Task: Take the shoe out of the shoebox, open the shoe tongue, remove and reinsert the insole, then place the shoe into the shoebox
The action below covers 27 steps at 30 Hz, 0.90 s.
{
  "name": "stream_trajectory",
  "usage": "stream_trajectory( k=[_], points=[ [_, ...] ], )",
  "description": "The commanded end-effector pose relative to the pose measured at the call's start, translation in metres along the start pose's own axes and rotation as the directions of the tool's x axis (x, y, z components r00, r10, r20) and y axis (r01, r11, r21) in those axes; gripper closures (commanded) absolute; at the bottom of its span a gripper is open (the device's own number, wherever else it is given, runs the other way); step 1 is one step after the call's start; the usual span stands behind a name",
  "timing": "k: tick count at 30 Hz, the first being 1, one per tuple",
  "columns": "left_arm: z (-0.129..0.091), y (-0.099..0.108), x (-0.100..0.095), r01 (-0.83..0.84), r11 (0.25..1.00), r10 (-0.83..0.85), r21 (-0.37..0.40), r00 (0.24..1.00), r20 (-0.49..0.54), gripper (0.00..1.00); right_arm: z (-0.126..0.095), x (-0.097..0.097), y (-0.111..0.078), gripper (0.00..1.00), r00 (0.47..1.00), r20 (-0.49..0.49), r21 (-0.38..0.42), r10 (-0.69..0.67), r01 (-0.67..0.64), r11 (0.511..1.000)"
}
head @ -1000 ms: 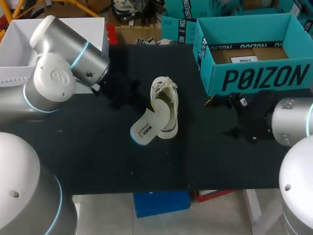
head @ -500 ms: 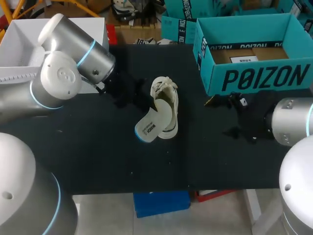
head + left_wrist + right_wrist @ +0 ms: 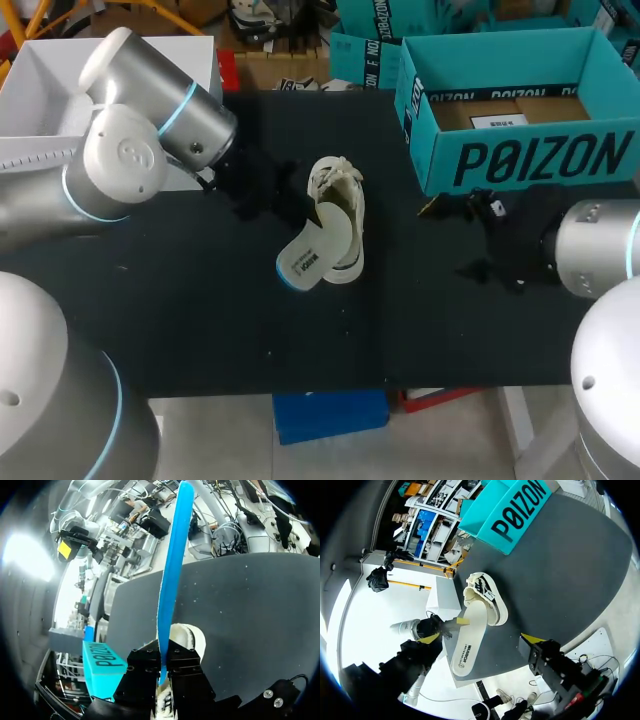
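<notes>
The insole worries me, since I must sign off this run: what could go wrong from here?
The left claw pinches just one edge of the insole, so it might slip or twist. Nothing holds the shoe; the right claw sits apart by the shoebox, so the shoe could drag or tip.

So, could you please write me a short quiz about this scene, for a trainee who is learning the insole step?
1. True or false: the left end effector is shut on the white-topped flat foam insole.
2. Multiple choice: where is the cream low-top sneaker?
A) inside the teal cardboard shoebox
B) on the black table
C) in the right end effector
3. Fill in: the underside of the insole is coloured ___.

Key: 1 true; 2 B; 3 blue.
</notes>
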<state>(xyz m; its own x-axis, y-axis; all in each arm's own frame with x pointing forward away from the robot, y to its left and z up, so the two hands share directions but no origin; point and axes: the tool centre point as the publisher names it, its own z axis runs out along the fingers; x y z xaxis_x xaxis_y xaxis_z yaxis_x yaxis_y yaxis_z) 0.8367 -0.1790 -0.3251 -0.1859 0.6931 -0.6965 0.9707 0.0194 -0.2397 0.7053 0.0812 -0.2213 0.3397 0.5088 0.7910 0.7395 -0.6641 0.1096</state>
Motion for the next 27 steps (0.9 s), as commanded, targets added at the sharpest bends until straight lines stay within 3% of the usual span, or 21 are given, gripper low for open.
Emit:
stream_trajectory(
  k=[1,11,19,27],
  points=[
    [0.002,0.006,-0.005,-0.002,1.000,0.002,0.000,1.000,-0.017,1.00,0.001,-0.006,-0.007,0.00,1.000,-0.013,-0.155,0.014,-0.016,0.988],
    [0.012,0.018,0.003,0.002,1.000,-0.003,-0.015,0.999,-0.054,1.00,0.001,-0.006,-0.007,0.00,1.000,-0.013,-0.155,0.014,-0.016,0.988],
    [0.020,0.019,0.016,0.076,0.997,-0.077,-0.033,0.997,-0.025,1.00,0.001,-0.006,-0.007,0.00,1.000,-0.013,-0.155,0.014,-0.016,0.988],
    [0.028,0.025,0.017,0.062,0.997,-0.064,-0.051,0.997,-0.043,1.00,0.001,-0.006,-0.007,0.00,1.000,-0.013,-0.155,0.014,-0.016,0.988]
  ],
)
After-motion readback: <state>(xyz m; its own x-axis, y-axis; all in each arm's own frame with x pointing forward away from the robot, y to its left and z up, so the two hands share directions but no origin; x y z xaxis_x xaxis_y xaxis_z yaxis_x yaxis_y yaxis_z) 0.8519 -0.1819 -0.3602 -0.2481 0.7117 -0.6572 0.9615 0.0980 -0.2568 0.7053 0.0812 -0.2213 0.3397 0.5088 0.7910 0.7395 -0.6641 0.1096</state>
